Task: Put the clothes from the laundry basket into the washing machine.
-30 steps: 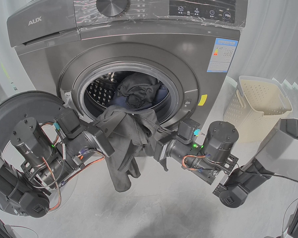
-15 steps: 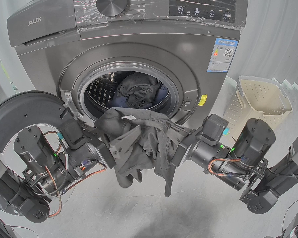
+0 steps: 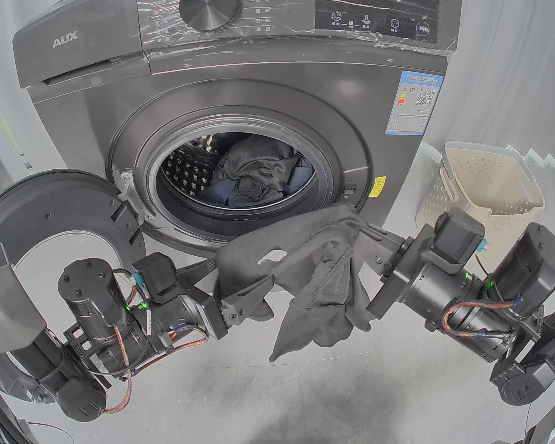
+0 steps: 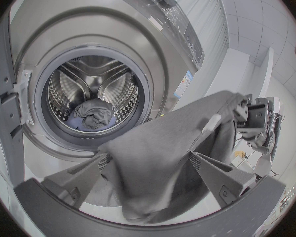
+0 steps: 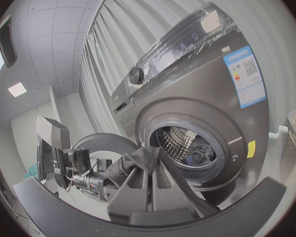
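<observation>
While the right gripper (image 3: 369, 235), at centre right, pinches the dark grey cloth garment (image 3: 314, 260) and the left gripper (image 3: 243, 274), lower centre, stands wide around its other end, the garment spans sideways between them, just below the round drum mouth (image 3: 240, 168) of the grey metal washing machine (image 3: 240, 87).

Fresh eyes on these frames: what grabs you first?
A dark grey garment hangs stretched between the arms, in front of the washing machine and its open port: pinched in the right end effector, draped across the open left end effector. Dark clothes lie in the drum; the cream laundry basket stands beside the machine, on the robot's right.
</observation>
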You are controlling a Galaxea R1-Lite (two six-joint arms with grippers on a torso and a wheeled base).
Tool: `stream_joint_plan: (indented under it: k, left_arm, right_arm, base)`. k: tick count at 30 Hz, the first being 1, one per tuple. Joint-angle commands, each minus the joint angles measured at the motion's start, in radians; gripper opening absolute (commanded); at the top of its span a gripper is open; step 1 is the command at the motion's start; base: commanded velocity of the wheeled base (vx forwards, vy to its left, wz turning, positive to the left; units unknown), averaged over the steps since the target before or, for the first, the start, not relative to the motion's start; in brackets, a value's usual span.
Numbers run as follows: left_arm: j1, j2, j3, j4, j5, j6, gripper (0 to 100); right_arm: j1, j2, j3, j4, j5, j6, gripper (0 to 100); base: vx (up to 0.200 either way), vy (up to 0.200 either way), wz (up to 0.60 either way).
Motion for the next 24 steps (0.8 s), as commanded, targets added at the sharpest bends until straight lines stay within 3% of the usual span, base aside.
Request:
stream_joint_plan:
  k: [1, 16, 24]
  left_arm:
    - [0.001, 0.046, 0.008, -0.001, 0.000, 0.000, 100]
    - [-0.008, 0.061, 0.046, -0.002, -0.001, 0.008, 100]
    - [-0.042, 0.089, 0.105, -0.004, -0.003, 0.059, 100]
  right_arm:
    - [-0.021, -0.026, 0.016, -0.008, 0.004, 0.001, 0]
    - [-0.023, -0.014, 0.000, -0.017, -0.004, 0.002, 0]
    - [-0.037, 0.039, -0.030, -0.019, -0.010, 0.008, 0]
  base:
    - [0.000, 0.000, 0.00]
    - [0.000, 0.000, 0.00]
    - [0.000, 0.000, 0.00]
